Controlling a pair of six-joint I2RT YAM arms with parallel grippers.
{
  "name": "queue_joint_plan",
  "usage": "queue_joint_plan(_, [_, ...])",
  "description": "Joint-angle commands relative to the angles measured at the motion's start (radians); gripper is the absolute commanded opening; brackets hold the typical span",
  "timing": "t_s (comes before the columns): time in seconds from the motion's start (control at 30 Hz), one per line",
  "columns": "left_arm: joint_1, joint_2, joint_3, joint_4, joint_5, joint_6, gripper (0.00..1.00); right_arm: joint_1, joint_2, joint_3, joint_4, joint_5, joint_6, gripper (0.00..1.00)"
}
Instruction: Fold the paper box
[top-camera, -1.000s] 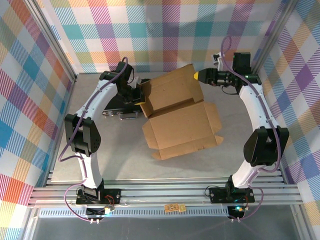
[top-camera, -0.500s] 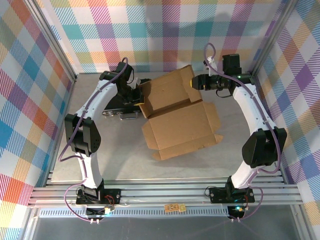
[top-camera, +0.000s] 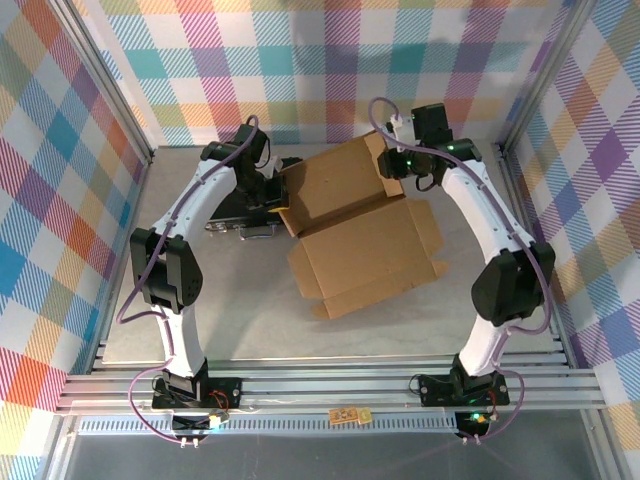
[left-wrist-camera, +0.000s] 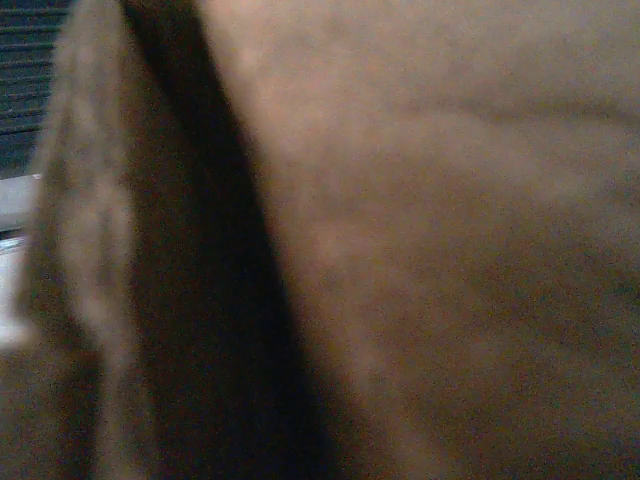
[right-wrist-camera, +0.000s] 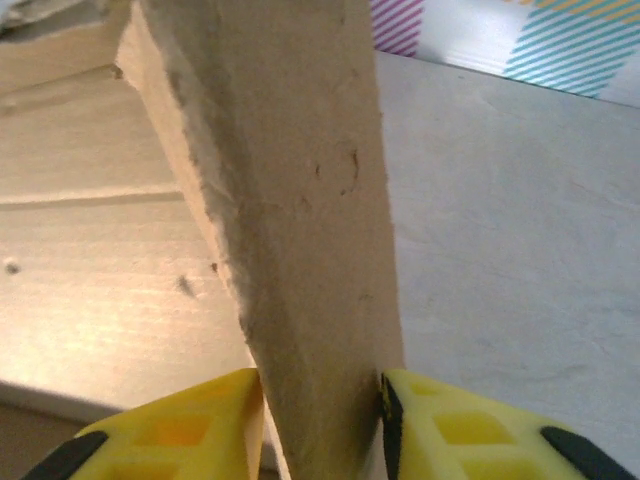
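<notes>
A plain brown corrugated paper box (top-camera: 365, 250) lies partly unfolded in the middle of a grey table (top-camera: 250, 320), seen from above. Its near panel lies flat, with small flaps sticking out along the near and right edges. The far panel is tilted up from the crease that runs across the middle and leans toward the back wall. The walls (top-camera: 300, 60) around the table are covered in pastel plaid.

The right arm reaches in from the right and bends over to the far right corner of the raised panel, where the right gripper (top-camera: 392, 166) meets the cardboard. From the right wrist camera, a thick cardboard flap stands on edge between the 2 yellow fingers (right-wrist-camera: 175, 425) and this gripper is partly open, still closing on the flap. Pale table surface shows to the right of the flap and more of the box to the left.

The left arm arcs in from the left, and the left gripper (top-camera: 272, 187) sits against the far left corner of the raised panel. Under that arm's wrist a black rectangular case (top-camera: 228, 214) lies on the table, just beside the box's left edge. The left wrist camera is close against blurred brown cardboard with a dark shadowed fold, and I cannot tell whether the left gripper is open or closed
</notes>
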Motion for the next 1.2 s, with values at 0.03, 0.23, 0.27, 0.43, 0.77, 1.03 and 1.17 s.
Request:
queue_joint_plan(0.03, [-0.016, -0.004, 0.053, -0.007, 0.044, 0.024, 0.0, 0.035, 0.029, 0.044, -0.028, 0.159, -0.018, 0.24])
queue_joint_plan(0.23, [-0.016, 0.003, 0.061, -0.008, 0.046, 0.022, 0.0, 0.081, 0.037, 0.034, -0.006, 0.294, -0.019, 0.0])
queue_joint_plan(0.27, [-0.016, 0.004, 0.062, -0.01, 0.045, 0.022, 0.0, 0.082, 0.038, 0.034, -0.002, 0.296, -0.018, 0.0])
queue_joint_plan(0.43, [-0.016, 0.009, 0.068, -0.01, 0.049, 0.024, 0.0, 0.082, 0.061, 0.055, -0.001, 0.305, -0.063, 0.16])
queue_joint_plan(0.77, [-0.016, 0.011, 0.074, -0.016, 0.043, 0.025, 0.0, 0.079, 0.113, 0.115, -0.035, 0.393, -0.046, 0.0])
queue_joint_plan(1.03, [-0.035, 0.029, 0.104, -0.071, -0.163, -0.098, 0.0, 0.096, 0.144, 0.202, -0.152, 0.564, 0.024, 0.0])
queue_joint_plan(1.17, [-0.071, 0.03, 0.106, -0.088, -0.368, -0.217, 0.0, 0.122, 0.179, 0.251, -0.265, 0.682, 0.11, 0.0])
